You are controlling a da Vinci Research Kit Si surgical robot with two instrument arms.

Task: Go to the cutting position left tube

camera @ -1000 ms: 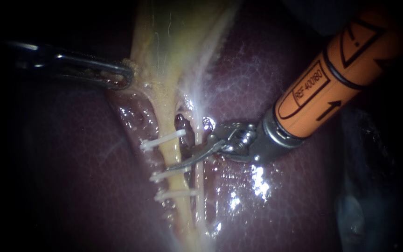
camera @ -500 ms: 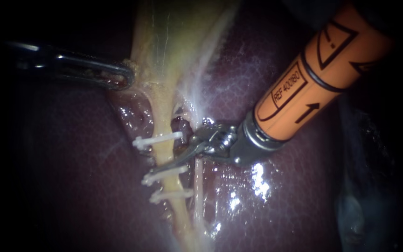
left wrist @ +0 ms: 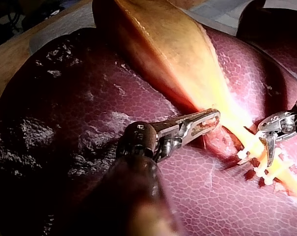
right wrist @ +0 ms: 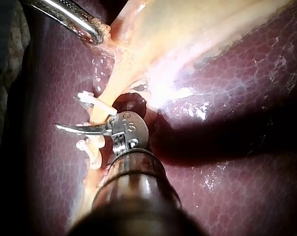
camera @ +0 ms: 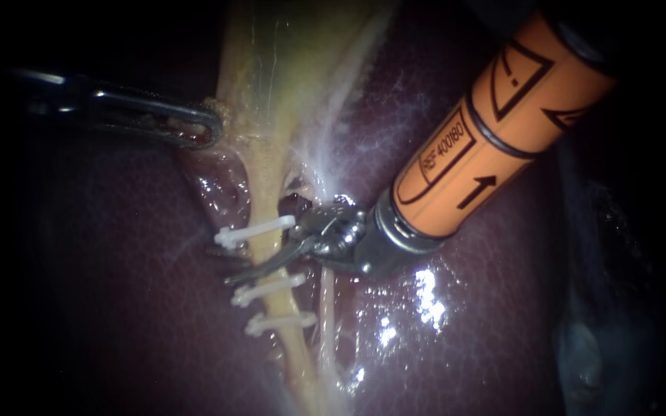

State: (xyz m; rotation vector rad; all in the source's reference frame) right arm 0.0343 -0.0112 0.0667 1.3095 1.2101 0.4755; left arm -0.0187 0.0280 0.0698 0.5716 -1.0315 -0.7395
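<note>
Right instrument (camera: 248, 268) nearest: blades narrowly apart, set astride the left tube (camera: 265, 192), between the two of its three white clips (camera: 260, 229) closest to the gallbladder (camera: 287, 54). Farther up the tube, left instrument (camera: 198, 127) clamped on gallbladder edge. Liver (camera: 117, 270) flanks the tube.

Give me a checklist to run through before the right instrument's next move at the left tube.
1. Right instrument tip across the left tube: ok.
2. Tip between upper clip and middle clip: ok.
3. Lower clip on the left tube: ok.
4. Right tube clear of the tip: cannot tell, the instrument covers it.
5. Left instrument shut on the gallbladder, away from the clips: ok.
</note>
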